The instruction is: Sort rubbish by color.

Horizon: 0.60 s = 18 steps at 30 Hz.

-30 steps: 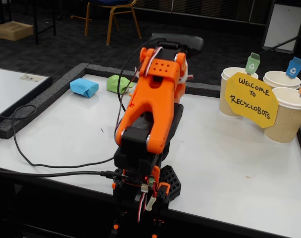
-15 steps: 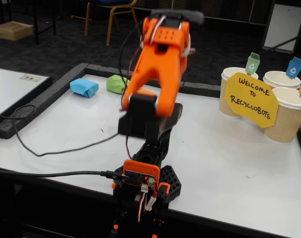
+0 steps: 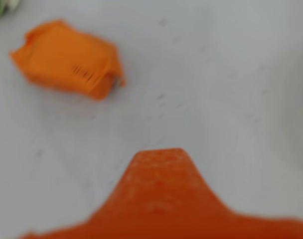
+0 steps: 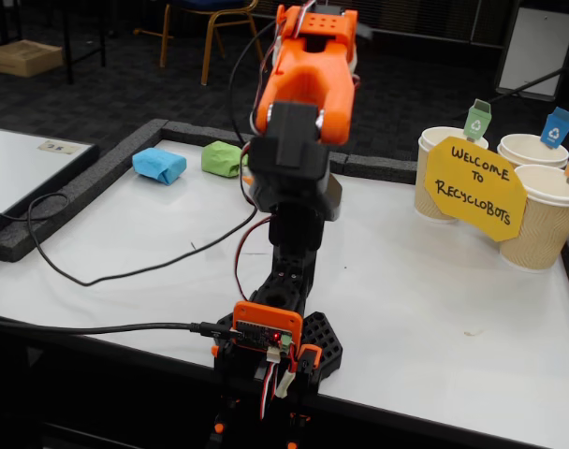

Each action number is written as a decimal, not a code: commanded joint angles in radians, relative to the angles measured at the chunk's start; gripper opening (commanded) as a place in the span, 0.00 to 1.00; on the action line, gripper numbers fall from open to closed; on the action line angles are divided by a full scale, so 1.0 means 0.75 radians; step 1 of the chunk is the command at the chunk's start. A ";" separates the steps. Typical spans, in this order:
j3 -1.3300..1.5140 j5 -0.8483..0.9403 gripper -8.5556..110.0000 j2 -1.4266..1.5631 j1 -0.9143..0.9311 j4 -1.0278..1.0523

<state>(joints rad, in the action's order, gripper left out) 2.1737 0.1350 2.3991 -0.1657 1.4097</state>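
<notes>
On my wrist feed the orange wad (image 3: 67, 59) lies on the white table (image 3: 216, 74), ahead and left of the one orange claw finger (image 3: 161, 194) I can see; a sliver of green shows at the top-left corner. I cannot tell how wide the claw stands. In the fixed view the arm (image 4: 299, 122) is raised, hiding the orange wad. The blue wad (image 4: 159, 165) and green wad (image 4: 223, 158) sit near the table's far left edge, the paper cups (image 4: 537, 210) at its far right corner.

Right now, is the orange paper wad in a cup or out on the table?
Out: the orange wad lies on the bare white table, uncupped, in the wrist view.
</notes>
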 commanded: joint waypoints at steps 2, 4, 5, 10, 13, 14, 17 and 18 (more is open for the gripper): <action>-0.166 -0.004 0.10 -0.035 -0.172 0.002; -0.168 -0.004 0.10 -0.037 -0.215 -0.004; -0.176 -0.004 0.10 -0.037 -0.229 -0.004; -0.241 -0.002 0.10 -0.037 -0.329 0.002; -0.327 -0.002 0.10 -0.037 -0.415 0.016; -0.366 -0.002 0.10 -0.037 -0.454 0.029; -0.468 -0.002 0.10 -0.037 -0.585 0.061; -0.493 -0.002 0.10 -0.037 -0.618 0.070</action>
<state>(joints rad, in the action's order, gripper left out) 1.9942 0.1350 2.3608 -0.5246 1.4511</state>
